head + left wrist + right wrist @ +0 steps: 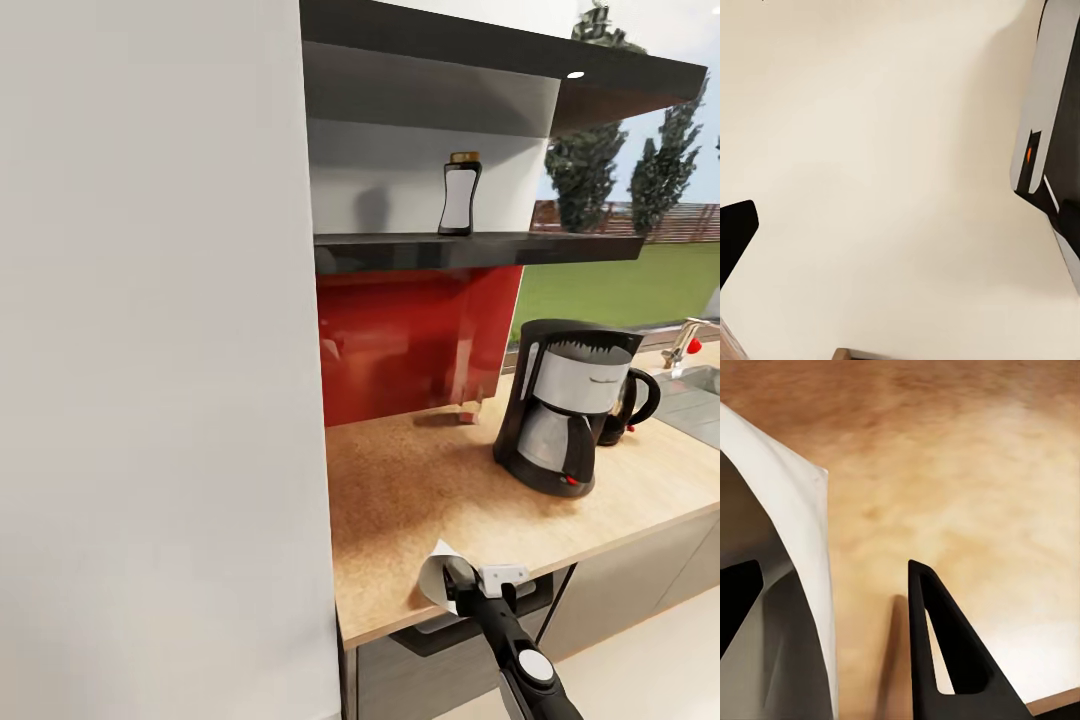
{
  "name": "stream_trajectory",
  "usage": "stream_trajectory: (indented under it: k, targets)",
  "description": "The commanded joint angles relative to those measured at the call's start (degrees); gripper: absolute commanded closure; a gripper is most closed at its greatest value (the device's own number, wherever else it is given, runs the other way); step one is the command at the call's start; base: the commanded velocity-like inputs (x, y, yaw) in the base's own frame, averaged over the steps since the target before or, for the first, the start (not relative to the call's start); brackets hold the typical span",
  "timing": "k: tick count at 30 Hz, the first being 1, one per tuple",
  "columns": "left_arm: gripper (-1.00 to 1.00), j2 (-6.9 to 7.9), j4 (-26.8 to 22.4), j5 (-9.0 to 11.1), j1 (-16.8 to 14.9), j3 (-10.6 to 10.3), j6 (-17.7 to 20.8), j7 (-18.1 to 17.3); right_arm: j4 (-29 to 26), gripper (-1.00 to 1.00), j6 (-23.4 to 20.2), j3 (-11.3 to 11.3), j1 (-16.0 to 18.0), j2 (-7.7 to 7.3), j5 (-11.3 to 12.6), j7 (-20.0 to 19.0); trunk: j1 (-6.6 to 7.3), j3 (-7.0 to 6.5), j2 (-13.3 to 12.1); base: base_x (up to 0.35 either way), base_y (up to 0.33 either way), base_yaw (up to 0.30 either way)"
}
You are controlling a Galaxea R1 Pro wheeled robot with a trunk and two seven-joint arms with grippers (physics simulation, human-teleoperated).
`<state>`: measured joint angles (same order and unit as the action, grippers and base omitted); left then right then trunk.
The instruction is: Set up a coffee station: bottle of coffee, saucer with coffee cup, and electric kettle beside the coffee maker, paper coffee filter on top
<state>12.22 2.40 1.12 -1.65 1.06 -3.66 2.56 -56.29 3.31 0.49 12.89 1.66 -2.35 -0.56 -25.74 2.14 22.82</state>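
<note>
While the right gripper [462, 583] pinches the paper coffee filter [437, 578] low over the countertop's [420, 480] front edge, presumably for carrying, the coffee maker [562, 405] waits farther back; the coffee bottle [460, 194] stands on the shelf [400, 250] beyond. Left pincer's state: cannot tell.

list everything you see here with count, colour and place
bottle of coffee: 1, dark with white label, on the black shelf
black-and-silver coffee maker: 1, on the wooden countertop
black electric kettle: 1, behind the coffee maker
red backsplash panel: 1, under the shelf
metal tap: 1, far right by the sink
white paper coffee filter: 1, at the counter's front edge
right gripper: 1, black, at the filter
</note>
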Motion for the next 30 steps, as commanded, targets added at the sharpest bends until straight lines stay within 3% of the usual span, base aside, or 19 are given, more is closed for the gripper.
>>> stream_trajectory:
  k: [1,21,26,28,30]
  targets:
    - [-1.0,0.0,0.24,0.11,-0.11,0.08,-0.38,0.08,1.19,1.0,0.16,-0.05,0.03,0.01,-0.22,-0.06,-0.04,0.13,0.1,0.0,0.0,0.0]
    - [-1.0,0.0,0.24,0.11,-0.11,0.08,-0.38,0.1,0.58,1.0,0.12,-0.05,0.03,0.01,-0.11,-0.02,-0.04,0.13,0.1,0.0,0.0,0.0]
    - [-1.0,-0.06,0.24,0.11,-0.11,0.08,-0.38,0.09,-2.67,1.0,-0.26,-0.07,0.03,0.01,-0.04,0.03,-0.04,0.13,0.1,0.0,0.0,0.0]
    - [-1.0,-0.08,0.24,0.11,-0.11,0.08,-0.38,0.08,-5.31,1.0,-1.39,-0.1,0.03,0.01,-0.03,0.08,-0.04,0.13,0.1,0.0,0.0,0.0]
    - [-1.0,-0.08,0.24,0.11,-0.11,0.08,-0.38,0.08,-7.94,1.0,-5.74,-0.17,0.03,0.07,-0.02,0.1,-0.04,0.13,0.1,0.0,0.0,0.0]
